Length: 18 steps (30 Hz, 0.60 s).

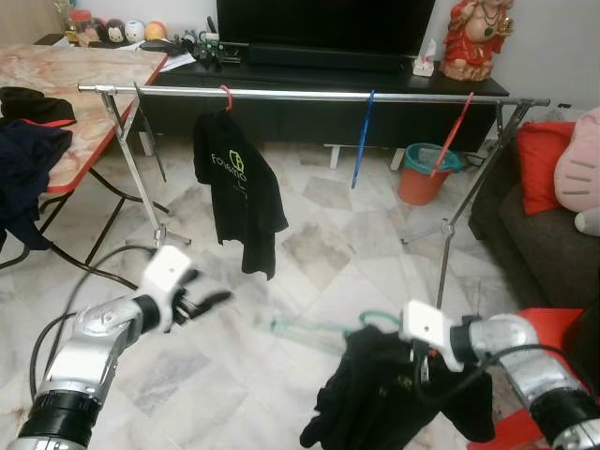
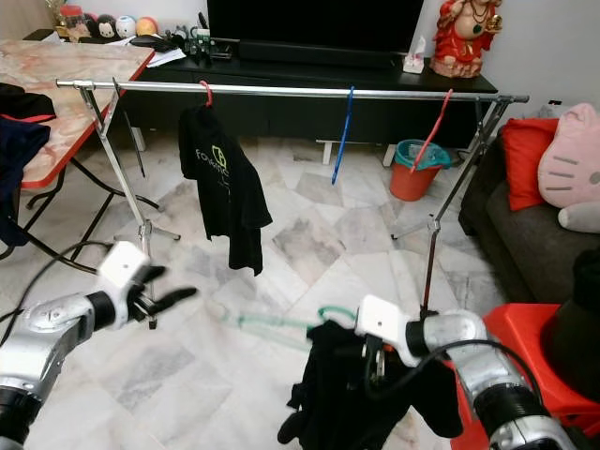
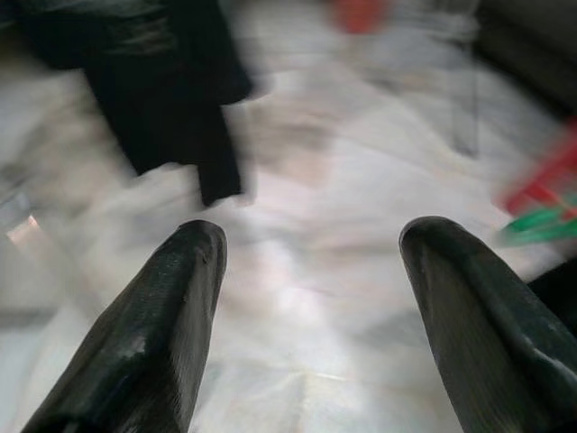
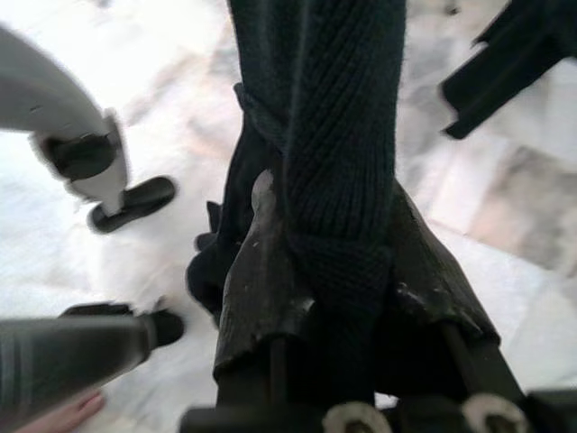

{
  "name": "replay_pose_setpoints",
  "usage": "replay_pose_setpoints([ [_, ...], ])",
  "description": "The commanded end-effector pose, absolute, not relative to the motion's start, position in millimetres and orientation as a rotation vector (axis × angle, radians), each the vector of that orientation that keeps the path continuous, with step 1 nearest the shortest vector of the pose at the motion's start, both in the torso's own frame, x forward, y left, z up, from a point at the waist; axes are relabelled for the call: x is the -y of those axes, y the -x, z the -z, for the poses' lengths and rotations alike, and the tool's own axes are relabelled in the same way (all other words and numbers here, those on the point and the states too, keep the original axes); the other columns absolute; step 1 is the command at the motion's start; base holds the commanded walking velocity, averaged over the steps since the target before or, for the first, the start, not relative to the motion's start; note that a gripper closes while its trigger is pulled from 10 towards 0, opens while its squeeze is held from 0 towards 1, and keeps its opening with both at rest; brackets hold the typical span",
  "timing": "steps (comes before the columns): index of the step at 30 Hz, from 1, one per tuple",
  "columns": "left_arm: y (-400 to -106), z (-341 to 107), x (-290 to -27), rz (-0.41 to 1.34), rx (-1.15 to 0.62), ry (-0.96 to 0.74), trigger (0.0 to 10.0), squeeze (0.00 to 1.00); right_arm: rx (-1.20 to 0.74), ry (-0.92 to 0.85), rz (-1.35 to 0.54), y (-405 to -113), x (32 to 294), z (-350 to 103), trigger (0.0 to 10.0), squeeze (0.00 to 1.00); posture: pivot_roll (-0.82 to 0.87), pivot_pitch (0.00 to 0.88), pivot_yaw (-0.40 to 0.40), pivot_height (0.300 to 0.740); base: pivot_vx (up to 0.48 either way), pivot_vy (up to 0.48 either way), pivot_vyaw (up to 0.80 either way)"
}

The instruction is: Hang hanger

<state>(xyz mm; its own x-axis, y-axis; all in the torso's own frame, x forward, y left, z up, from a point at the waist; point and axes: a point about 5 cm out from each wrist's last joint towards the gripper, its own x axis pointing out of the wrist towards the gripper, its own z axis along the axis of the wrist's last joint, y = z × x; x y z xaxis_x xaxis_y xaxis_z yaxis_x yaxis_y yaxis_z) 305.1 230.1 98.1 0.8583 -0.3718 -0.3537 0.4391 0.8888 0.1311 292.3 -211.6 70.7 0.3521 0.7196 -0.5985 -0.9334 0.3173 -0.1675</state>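
A silver rack rail (image 1: 309, 95) spans the room. A black t-shirt (image 1: 236, 187) hangs from it on a red hanger, with a bare blue hanger (image 1: 362, 141) and another red hanger (image 1: 453, 131) further right. My right gripper (image 4: 329, 262) is low at the front right, shut on a black knit garment (image 1: 375, 394). That garment hangs on a green hanger (image 1: 375, 322), whose arm sticks out blurred to the left. My left gripper (image 1: 208, 302) is held out at the front left, fingers (image 3: 180, 298) open and holding nothing, pointed at the floor below the t-shirt.
A marble-topped table (image 1: 66, 84) with dark clothes on it stands at the left. Behind the rack are a black TV cabinet (image 1: 328, 75) and an orange bucket (image 1: 422, 178). A dark sofa (image 1: 534, 225) with a red cushion is at the right, and a red object (image 1: 553, 328) at the front right.
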Motion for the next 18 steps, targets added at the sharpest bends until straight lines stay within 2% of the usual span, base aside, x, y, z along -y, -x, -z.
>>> replay_pose_setpoints([
  [1,-303.7,-87.4,-241.9,0.251,-0.321,-0.141,10.0,0.00,-0.400,0.560,-1.070,-303.4,214.8,-83.5,0.0,0.00,-0.10,0.000,-0.095,0.740,0.000,0.000,0.00],
  [6,-300.7,-65.7,-257.0,0.017,-0.351,-0.041,10.0,0.00,-0.355,0.571,-1.053,-311.1,210.4,-92.2,0.0,0.00,-0.10,0.000,-0.096,0.740,0.000,0.000,0.00],
  [7,-300.4,-64.2,-257.0,0.012,-0.356,-0.035,10.0,0.00,-0.351,0.571,-1.057,-311.4,209.6,-92.8,0.0,0.00,-0.10,0.000,-0.096,0.740,0.000,0.000,0.00],
  [9,-298.9,-52.5,-246.6,0.064,-0.396,-0.015,10.0,0.00,-0.313,0.569,-1.076,-314.5,202.8,-99.0,0.0,0.00,-0.10,0.000,-0.094,0.740,0.000,0.000,0.00],
  [10,-296.3,-45.4,-234.7,0.145,-0.419,0.024,10.0,0.00,-0.283,0.573,-1.085,-317.1,197.8,-104.2,0.0,0.00,-0.10,0.000,-0.093,0.740,0.000,0.000,0.00],
  [11,-296.3,-45.4,-234.7,0.145,-0.419,0.024,10.0,0.00,-0.283,0.573,-1.085,-317.1,197.8,-104.2,0.0,0.00,-0.10,0.000,-0.093,0.740,0.000,0.000,0.00],
  [12,-292.5,-39.1,-220.6,0.249,-0.444,0.048,10.0,0.00,-0.267,0.590,-1.092,-319.3,194.1,-107.6,0.0,0.00,-0.11,0.000,-0.089,0.740,0.000,0.000,0.00],
  [15,-284.0,-32.4,-199.3,0.428,-0.465,0.038,10.0,0.00,-0.246,0.609,-1.121,-320.4,188.6,-111.9,0.0,0.00,-0.10,0.000,-0.091,0.740,0.000,0.000,0.00],
  [18,-280.8,-32.0,-191.0,0.503,-0.458,0.090,10.0,0.00,-0.233,0.620,-1.154,-319.8,184.9,-115.0,0.0,0.00,-0.10,0.000,-0.094,0.740,0.000,0.000,0.00],
])
